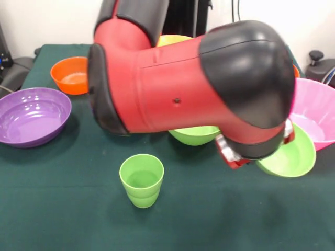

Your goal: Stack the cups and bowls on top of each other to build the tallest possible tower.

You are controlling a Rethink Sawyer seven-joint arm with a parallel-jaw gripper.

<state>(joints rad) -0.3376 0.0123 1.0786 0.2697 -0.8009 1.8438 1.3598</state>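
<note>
Currently, I am reading the lime green cup [141, 179] as the nearest task item: it is standing upright and alone on the dark green tablecloth [63, 209], mouth up, its stepped lower part facing the camera. Nothing is touching it, so I judge that it is free to be lifted and is not yet part of any tower.

Working outward, a lime green bowl [194, 135] is sitting just behind the cup, half hidden under the arm. A second green bowl [290, 157] is to the right of it, tilted toward the camera, in front of the pink bowl [316, 117] at the right edge; I cannot tell whether they are touching. The purple bowl [31, 116] is resting at the left edge, well apart from the cup, and the orange bowl [71, 75] is sitting behind it. A yellow rim [172, 40] is showing above the arm; its body is hidden.

The red and black arm [193, 89] is filling the middle of the front view, its wrist [246, 151] pointing down near the tilted green bowl. I am seeing red and silver parts of the claw beside the wrist housing, but I cannot tell the state of the claw or whether it is holding anything.

No brand, label or legible writing is showing on any item.
</note>
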